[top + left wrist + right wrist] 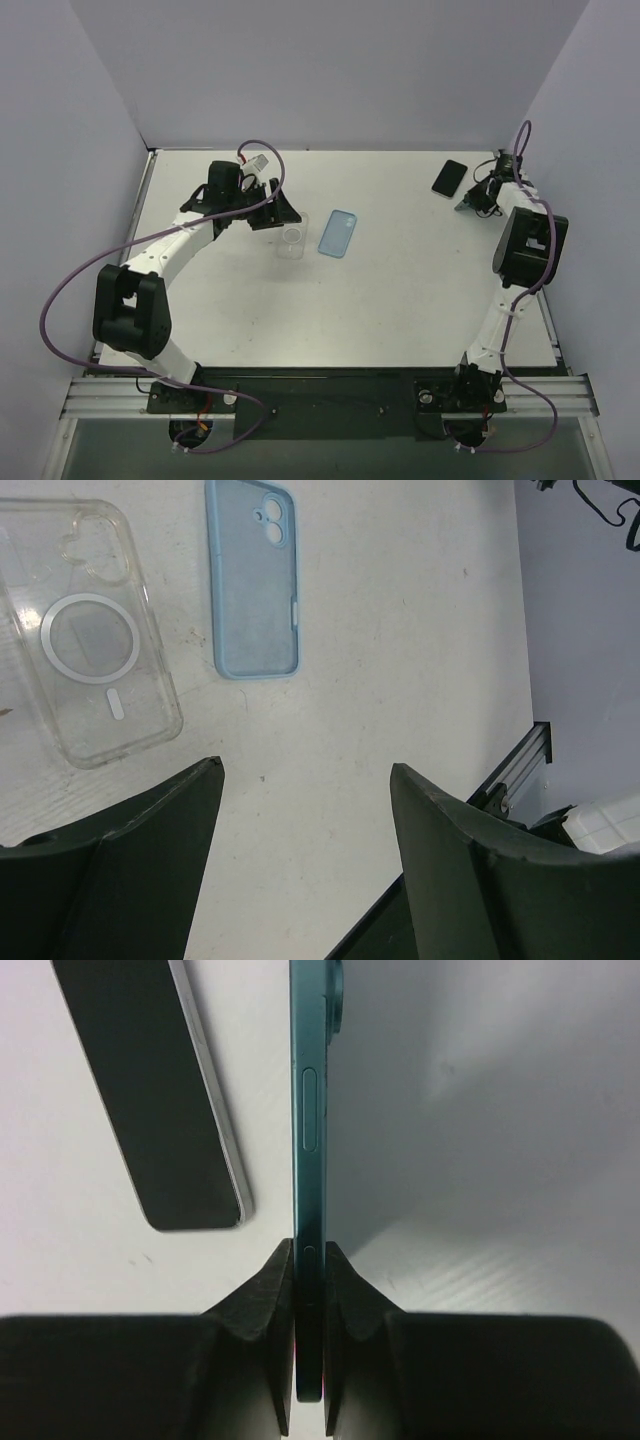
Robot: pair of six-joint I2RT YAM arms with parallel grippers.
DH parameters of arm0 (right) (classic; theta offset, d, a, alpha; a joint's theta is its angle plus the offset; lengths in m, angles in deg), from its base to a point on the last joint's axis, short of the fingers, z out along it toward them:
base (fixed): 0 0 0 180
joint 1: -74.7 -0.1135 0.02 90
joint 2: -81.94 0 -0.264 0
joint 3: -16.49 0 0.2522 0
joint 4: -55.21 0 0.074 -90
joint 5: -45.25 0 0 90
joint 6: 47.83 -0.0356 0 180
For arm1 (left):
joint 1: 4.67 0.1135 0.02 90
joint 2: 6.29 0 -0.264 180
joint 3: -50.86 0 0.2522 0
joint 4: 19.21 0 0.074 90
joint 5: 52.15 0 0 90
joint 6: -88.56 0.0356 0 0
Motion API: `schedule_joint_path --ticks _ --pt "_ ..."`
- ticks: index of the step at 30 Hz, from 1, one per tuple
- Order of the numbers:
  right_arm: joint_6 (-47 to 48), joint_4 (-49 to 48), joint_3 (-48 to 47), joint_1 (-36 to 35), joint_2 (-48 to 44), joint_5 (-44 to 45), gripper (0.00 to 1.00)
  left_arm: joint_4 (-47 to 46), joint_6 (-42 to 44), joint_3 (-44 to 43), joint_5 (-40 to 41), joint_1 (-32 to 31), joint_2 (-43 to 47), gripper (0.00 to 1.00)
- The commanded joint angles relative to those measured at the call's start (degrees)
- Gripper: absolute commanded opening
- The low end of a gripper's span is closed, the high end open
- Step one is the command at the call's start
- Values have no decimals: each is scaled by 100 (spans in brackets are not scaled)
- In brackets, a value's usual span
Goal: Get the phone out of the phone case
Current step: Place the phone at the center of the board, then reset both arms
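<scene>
The right gripper (pixel 308 1260), in the upper right of the overhead view, is pressed together on the bottom end of a teal phone (pixel 308 1110), pinching it on its thin edge so it stands upright above the white table (pixel 400 300). The phone appears bare, so the step in hand looks like setting it down. To do that well, the arm should tip the phone toward the open table on the right of the wrist view, away from the black phone (pixel 150 1090) lying flat just beside it. It should lower the phone until one long face rests on the surface, and only then release, since a phone let go on edge would fall over.

The left gripper (pixel 305 770) hovers with its fingers spread wide and nothing between them, in the upper middle of the overhead view.

The teal phone is slim, with a smooth matte side, a long narrow button partway along it and a raised camera bump near the far end. Two empty cases lie flat near the top of the left wrist view: a clear case (pixel 90 630) with a white ring, and a light blue case (pixel 255 580) just beside it.
</scene>
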Motion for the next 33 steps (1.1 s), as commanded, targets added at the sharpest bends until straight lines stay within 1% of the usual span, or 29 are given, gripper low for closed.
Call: schedule_joint_path --ticks 1,4,5,8,10,11,13,14,17,18,20,21,22,26,27,28,29,30,31,32,33 --pt "-100 225 -753 222 277 -505 6 -281 -41 -18 -201 23 78 78" --pt "-100 287 -1018 275 558 -805 11 -289 -59 -18 -201 58 25 78" --pt "-100 287 -1080 284 594 -876 14 -315 -76 -27 -218 67 16 78" --pt "-100 428 -1308 319 796 -964 18 -342 -94 -10 -262 85 -28 78" --pt "-47 533 -1344 328 849 -824 22 -342 -85 -10 -262 85 -54 78" --pt "31 603 -1353 328 858 -745 27 -351 -76 -10 -254 85 -63 78" --pt "137 822 -1449 336 902 -544 31 -333 -50 -10 -227 85 -72 78" --pt "207 893 -1476 337 893 -482 32 -324 -41 -1 -218 85 -72 78" --pt "287 1104 -1449 337 753 -105 42 -315 -32 -10 -236 76 -98 78" --pt "348 1174 -1476 328 726 -7 44 -307 -41 -18 -236 85 -116 78" --pt "427 1612 -1546 302 595 335 52 -307 -41 -18 -236 85 -107 78" --pt "462 1719 -1564 284 472 589 53 -315 -32 -18 -236 85 -116 78" --pt "506 1877 -1546 249 393 774 67 -298 -24 -18 -236 85 -116 78" --pt "647 1957 -862 38 -494 1477 71 -315 -15 8 -201 85 -72 78" --pt "656 1949 -478 -67 -922 1566 71 -307 -6 8 -209 76 -63 78" --pt "674 1818 -265 -120 -1135 1767 72 -298 -6 8 -201 67 -54 78" --pt "691 1747 250 -234 -1642 1813 72 -289 12 17 -175 76 -46 78" --pt "700 1555 499 -322 -2152 1891 72 -298 20 17 -166 76 -37 78" --pt "718 1370 1024 -471 -2392 1927 73 -298 47 17 -131 76 -19 78" --pt "718 1290 1325 -576 -2916 1936 73 -298 64 17 -104 76 -2 78" --pt "744 1150 1772 -786 -3156 1945 73 -281 91 8 -61 67 16 78"
